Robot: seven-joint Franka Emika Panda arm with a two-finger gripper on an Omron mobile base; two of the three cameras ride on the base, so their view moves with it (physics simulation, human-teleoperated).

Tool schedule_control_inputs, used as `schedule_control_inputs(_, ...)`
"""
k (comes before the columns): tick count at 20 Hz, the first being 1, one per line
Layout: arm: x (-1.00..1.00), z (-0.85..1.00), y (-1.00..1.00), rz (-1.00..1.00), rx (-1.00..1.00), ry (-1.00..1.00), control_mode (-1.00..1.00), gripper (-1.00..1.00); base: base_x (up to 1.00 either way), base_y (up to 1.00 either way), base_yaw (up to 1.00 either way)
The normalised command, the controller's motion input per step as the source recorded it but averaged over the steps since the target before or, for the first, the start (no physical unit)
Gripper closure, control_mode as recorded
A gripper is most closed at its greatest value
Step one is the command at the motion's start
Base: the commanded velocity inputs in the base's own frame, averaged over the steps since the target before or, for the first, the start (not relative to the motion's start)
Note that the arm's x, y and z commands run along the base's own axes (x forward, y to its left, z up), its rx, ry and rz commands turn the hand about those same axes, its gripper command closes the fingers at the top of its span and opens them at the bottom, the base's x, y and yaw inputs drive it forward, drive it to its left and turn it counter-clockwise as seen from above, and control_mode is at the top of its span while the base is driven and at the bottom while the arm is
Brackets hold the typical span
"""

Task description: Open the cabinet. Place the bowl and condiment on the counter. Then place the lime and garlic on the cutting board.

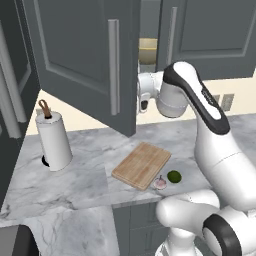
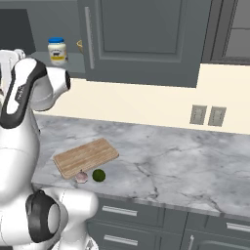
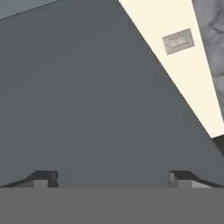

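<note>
Marble counter (image 2: 171, 146) below; gripper (image 3: 112, 178), jaws spread wide and empty, faces the grey cabinet (image 3: 87, 96) door, bowl (image 1: 147, 51) on the shelf just above the wrist.

1 lime (image 1: 174, 176) – 1 garlic (image 1: 160, 183) – 1 board (image 1: 141, 165)

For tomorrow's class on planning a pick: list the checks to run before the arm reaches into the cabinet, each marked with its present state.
1. Left door of the cabinet swung open: ok.
2. Right door open: not ok, it looks closed.
3. Pincer open and empty: ok.
4. Bowl within sight on the shelf: ok, seen through the gap.
5. Condiment still on the shelf: ok.
6. Lime and garlic beside the cutting board on the counter, board bare: ok.
</note>
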Motion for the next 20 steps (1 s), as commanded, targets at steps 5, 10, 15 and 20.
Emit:
schedule_control_inputs(5,-0.54,0.44,0.49,0.09,0.00,0.07,-1.00,-1.00,0.00,0.00,0.00)
schedule_control_inputs(10,-0.37,0.18,0.75,0.02,-0.07,0.09,-1.00,-1.00,0.00,0.00,0.00)
schedule_control_inputs(15,-0.19,0.00,0.52,-0.02,-0.11,0.01,-1.00,-1.00,0.00,0.00,0.00)
schedule_control_inputs(20,-0.37,0.00,0.05,-0.01,-0.02,-0.14,-1.00,-1.00,0.00,0.00,0.00)
